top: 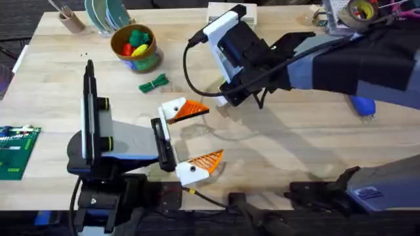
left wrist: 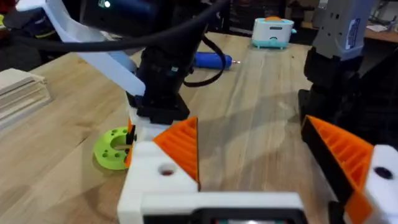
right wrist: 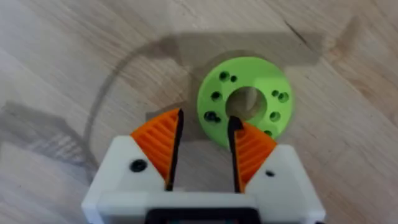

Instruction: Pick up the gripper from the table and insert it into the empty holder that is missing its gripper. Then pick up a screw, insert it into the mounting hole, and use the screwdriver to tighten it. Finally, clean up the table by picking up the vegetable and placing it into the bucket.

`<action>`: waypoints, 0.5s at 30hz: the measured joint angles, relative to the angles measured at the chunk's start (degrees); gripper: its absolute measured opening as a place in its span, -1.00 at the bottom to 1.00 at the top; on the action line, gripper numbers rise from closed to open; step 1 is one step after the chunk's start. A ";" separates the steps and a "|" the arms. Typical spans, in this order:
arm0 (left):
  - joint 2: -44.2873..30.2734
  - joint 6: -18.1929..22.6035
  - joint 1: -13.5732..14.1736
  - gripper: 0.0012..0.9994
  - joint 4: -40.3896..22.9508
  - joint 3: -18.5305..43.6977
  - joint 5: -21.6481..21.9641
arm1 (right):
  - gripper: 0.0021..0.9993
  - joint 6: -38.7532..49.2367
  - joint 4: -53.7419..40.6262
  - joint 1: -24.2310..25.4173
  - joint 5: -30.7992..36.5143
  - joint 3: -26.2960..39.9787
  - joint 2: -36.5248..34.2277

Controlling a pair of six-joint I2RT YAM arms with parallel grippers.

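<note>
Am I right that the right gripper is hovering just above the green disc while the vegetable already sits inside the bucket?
Not quite: the right gripper is indeed just above the green disc, but the overhead view shows the vegetable lying on the table beside the bucket, not inside it.

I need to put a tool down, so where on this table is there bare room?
Bare wood lies between the left gripper and the blue pen-shaped screwdriver, and between the green brick board and left arm. The far-left corner is crowded: orange-brown bucket, dark-green leafy vegetable, tan cup.
</note>
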State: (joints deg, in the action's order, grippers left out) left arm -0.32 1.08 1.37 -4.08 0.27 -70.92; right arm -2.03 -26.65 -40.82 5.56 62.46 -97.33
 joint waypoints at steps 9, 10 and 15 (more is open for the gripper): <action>0.00 0.00 0.00 0.99 0.00 0.00 0.00 | -0.18 -1.14 0.98 0.00 2.57 -0.02 -0.03; 0.01 0.00 0.00 0.99 0.00 0.00 0.01 | -0.21 -1.17 1.14 0.00 2.59 -0.02 -0.03; 0.00 0.00 0.00 0.99 0.00 0.00 -0.01 | -0.37 -1.22 1.31 0.00 2.63 -0.02 -0.01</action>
State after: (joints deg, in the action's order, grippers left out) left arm -0.32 1.08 1.37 -4.08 0.27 -70.94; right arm -3.25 -25.34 -40.82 8.19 62.43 -97.34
